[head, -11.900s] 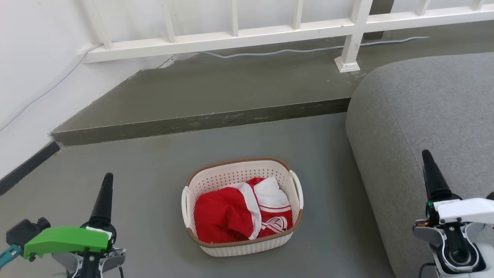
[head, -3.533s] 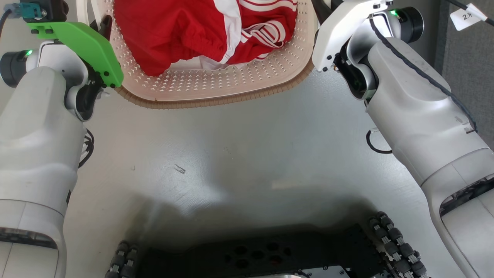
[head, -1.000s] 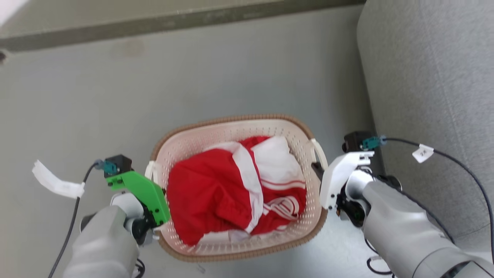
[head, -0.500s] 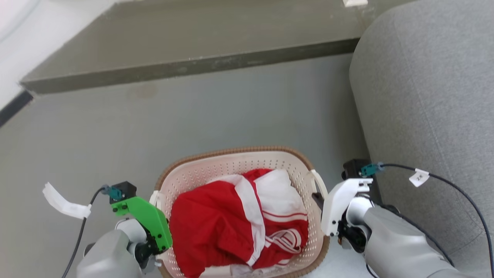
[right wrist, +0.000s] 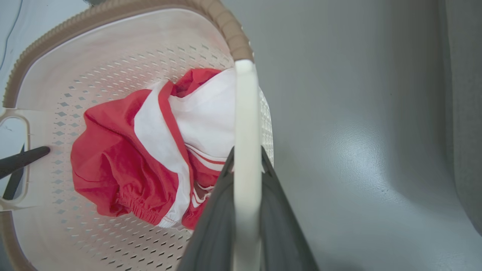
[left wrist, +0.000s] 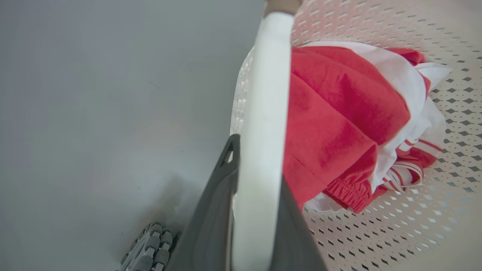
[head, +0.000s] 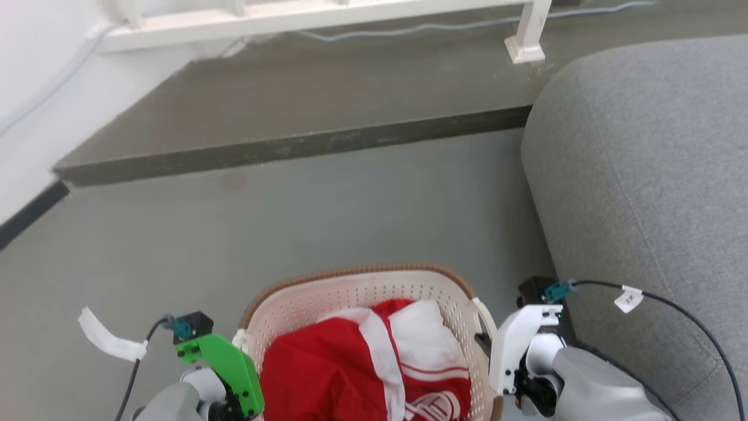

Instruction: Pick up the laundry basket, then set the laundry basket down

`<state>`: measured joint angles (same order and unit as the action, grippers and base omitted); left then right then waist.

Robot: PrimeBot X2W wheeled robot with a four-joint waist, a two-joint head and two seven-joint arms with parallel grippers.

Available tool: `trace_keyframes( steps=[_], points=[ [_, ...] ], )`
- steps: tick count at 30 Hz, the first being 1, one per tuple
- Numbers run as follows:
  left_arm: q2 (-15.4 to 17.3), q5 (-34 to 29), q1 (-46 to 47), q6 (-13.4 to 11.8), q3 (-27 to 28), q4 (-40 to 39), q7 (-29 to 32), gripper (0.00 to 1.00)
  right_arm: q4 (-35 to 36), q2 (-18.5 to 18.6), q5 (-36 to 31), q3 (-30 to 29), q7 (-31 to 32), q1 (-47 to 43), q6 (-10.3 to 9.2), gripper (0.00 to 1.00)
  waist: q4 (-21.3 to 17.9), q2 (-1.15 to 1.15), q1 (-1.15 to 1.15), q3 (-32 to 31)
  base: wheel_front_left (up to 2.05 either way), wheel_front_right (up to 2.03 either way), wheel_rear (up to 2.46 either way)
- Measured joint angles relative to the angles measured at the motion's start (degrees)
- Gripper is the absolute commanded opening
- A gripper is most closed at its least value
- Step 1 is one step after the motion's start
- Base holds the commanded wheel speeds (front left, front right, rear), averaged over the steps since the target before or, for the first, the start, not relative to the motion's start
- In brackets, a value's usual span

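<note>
The laundry basket [head: 350,273], cream-white with a brown rim, hangs between my two arms at the bottom of the head view and appears lifted off the grey floor. A red and white garment [head: 356,374] lies inside it. My left gripper [left wrist: 258,165] is shut on the white left loop handle [left wrist: 267,75]; in the head view it sits under its green mount [head: 225,365]. My right gripper [right wrist: 246,158] is shut on the right loop handle [right wrist: 246,113], beside the basket's right wall [head: 484,342]. The garment [right wrist: 113,162] and perforated wall [right wrist: 113,67] show in the right wrist view.
A grey sofa [head: 643,175] stands close on the right. A raised dark step [head: 292,146] crosses ahead, with a white railing [head: 292,17] and its post [head: 526,35] behind. A white wall is on the left. My base wheel [left wrist: 150,244] shows below the basket.
Since the earliest frame both grippers have closed on the basket's handles. Over the last second the head camera has tilted up, so the basket sits lower in view; the grip is unchanged.
</note>
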<state>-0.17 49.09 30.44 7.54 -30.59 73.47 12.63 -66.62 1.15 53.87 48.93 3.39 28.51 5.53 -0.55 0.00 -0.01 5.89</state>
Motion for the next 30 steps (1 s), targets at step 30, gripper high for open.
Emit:
trace_keyframes(
  steps=[30],
  points=[
    [-0.29,0.67,-2.83,-1.32,-0.48,0.12,1.03,0.00,-0.76,-0.29,2.03,1.43,1.20,-2.34,0.01,0.00,0.03,0.00,0.00,-4.32,0.00,0.00,0.00]
  ],
)
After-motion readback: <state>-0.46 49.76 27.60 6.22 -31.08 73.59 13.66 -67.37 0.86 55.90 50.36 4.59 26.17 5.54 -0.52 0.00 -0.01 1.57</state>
